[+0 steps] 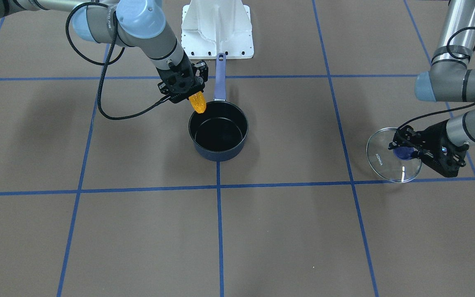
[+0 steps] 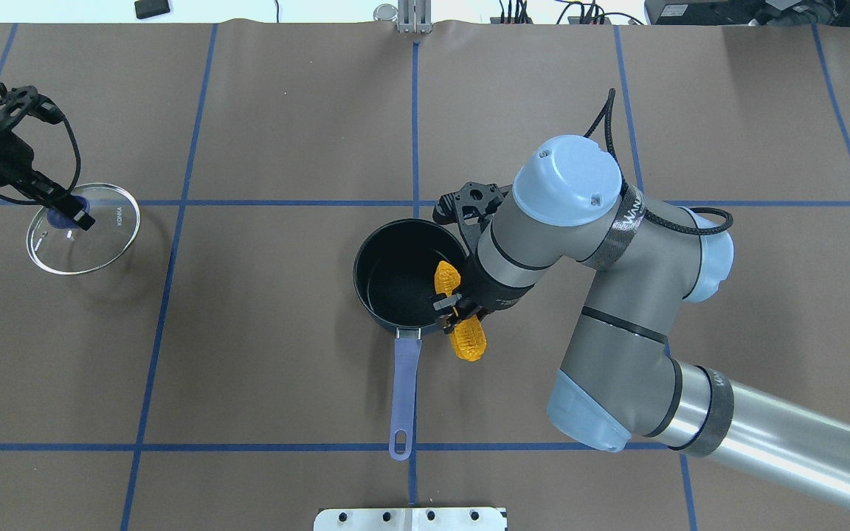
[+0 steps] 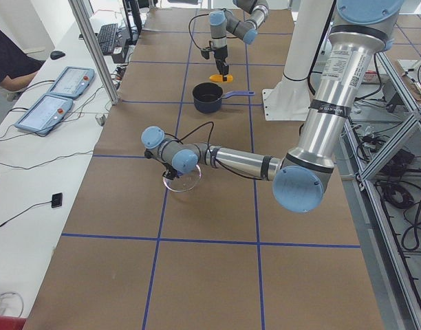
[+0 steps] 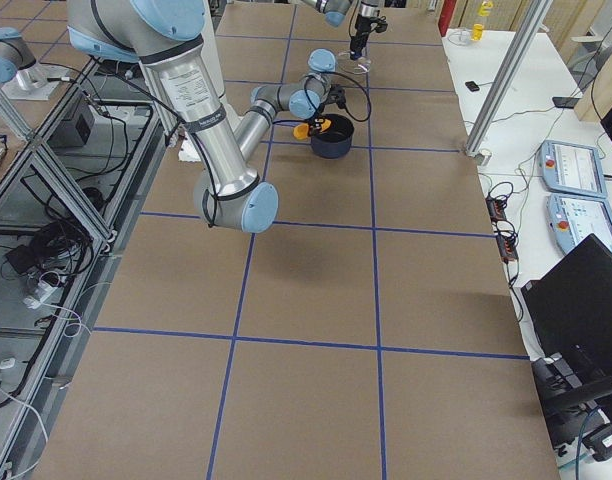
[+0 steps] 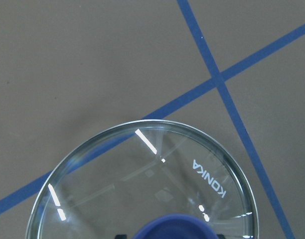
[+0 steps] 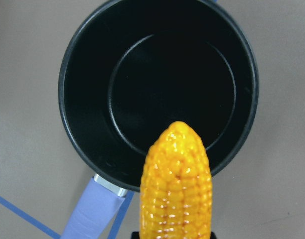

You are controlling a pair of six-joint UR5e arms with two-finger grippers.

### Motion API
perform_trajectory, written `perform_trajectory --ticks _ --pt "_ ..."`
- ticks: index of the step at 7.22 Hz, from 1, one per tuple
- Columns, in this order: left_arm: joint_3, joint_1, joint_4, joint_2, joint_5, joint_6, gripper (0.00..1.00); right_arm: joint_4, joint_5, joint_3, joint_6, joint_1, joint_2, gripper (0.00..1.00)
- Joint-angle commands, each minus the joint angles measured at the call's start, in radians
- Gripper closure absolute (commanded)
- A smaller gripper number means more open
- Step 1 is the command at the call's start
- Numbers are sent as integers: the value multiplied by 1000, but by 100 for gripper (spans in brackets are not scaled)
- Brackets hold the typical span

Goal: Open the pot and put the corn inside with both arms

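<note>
Pot sits open mid-worktop, nothing inside, black interior bare. Its handle points straight at the robot's white base mount.

Corn is in the air, not in the pot: tilted, tip over the pot's opening, other end outside the pot.

Right hand is clamped across the corn's middle, fingers closed on it.

Lid is well off on the robot's left. Left hand is closed on its blue knob. The lid hangs above the brown worktop.
</note>
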Motion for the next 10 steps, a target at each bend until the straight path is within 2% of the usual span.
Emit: perform_trajectory --ticks 1,3,4,5,7,9,10 --pt "4 16 -35 1 8 -37 39 1 -7 -31 11 6 45 77" --pt "12 33 -73 13 13 -42 35 1 -7 -39 11 39 65 77" --pt "9 33 -73 13 11 -42 25 1 -7 -72 13 51 100 77" --pt "7 33 -75 13 11 -40 4 4 -11 -121 24 51 137 77" --pt "-2 31 -75 12 8 -43 2 125 -27 -206 92 51 146 77" --pt "-35 19 -72 18 -1 -40 1 149 -52 -229 99 51 148 74" --pt "-49 16 -67 28 -2 -40 1 152 -53 -228 108 51 149 46"
